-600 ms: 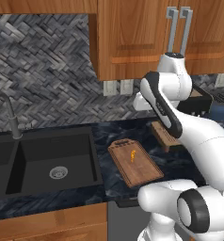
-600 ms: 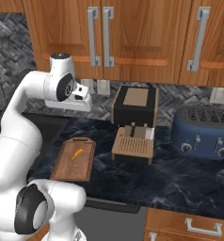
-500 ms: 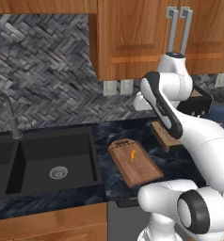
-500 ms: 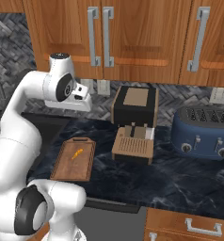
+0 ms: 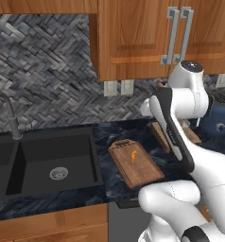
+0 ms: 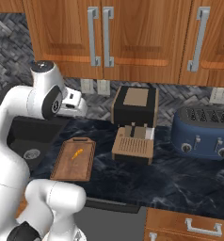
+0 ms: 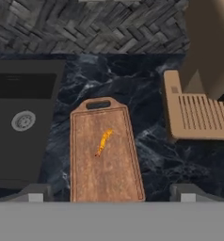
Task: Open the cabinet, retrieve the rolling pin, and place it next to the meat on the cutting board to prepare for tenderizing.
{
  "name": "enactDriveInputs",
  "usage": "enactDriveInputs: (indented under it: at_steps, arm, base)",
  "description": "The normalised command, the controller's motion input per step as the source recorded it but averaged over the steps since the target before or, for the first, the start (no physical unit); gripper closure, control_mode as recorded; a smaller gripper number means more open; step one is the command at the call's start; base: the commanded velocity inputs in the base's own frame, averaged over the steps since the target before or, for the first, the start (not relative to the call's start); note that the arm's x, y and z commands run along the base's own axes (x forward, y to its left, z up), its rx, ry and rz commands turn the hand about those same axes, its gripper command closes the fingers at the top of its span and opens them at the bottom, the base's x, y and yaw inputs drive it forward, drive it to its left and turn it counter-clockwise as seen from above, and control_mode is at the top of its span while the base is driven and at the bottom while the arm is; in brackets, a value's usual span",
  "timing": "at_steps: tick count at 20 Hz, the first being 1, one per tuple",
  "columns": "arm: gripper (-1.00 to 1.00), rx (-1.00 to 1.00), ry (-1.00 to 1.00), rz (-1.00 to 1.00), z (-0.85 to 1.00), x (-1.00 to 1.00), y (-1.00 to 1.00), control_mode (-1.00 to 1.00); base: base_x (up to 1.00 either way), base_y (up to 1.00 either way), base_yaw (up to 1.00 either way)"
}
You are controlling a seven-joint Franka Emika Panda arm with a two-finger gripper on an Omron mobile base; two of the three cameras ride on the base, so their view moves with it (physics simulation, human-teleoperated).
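The cabinet (image 6: 132, 42) hangs above the counter, its paired doors shut and their grey bar handles (image 5: 173, 35) side by side. The rolling pin is out of view. Below lies the cutting board (image 7: 104, 155), reddish-brown, with the meat (image 7: 103, 142) as a small orange sliver near its middle. Both show again from the base cameras: cutting board (image 6: 75, 159), meat (image 5: 133, 156). My gripper (image 7: 111, 193) hovers above the board's near end, looking down, open, nothing between its fingertips (image 7: 36, 193). In the right base view the gripper (image 6: 80, 110) sits well below the cabinet handles.
A black sink (image 5: 53, 165) with a faucet (image 5: 12, 118) lies left of the board. A ribbed wooden block (image 6: 132, 147) fronts a dark box-shaped machine (image 6: 135, 103) right of the board. A blue toaster (image 6: 203, 136) stands further right. Dark marble counter (image 6: 180, 179) surrounds them.
The upper arm and hand have drawn back a little toward the base and sunk slightly. The jaws stay open. Board, meat and cabinet doors have not moved.
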Motion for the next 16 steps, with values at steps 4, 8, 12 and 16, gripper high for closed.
enactDriveInputs:
  at_steps: [4, 8, 12, 16]
  arm:
    - [-1.0, 0.0, -0.25, 0.0, 0.03, -0.59, -0.02, -1.0]
    - [-1.0, 0.0, -0.18, -0.02, 0.09, -0.46, 0.0, -1.0]
    - [-1.0, 0.0, -0.15, -0.11, 0.21, -0.17, -0.05, -1.0]
    - [-1.0, 0.05, -0.12, -0.07, 0.49, 0.0, -0.53, -1.0]
  base:
    - [0.0, 0.0, 0.0]
    - [0.0, 0.0, 0.0]
    - [0.0, 0.0, 0.0]
    - [0.0, 0.0, 0.0]
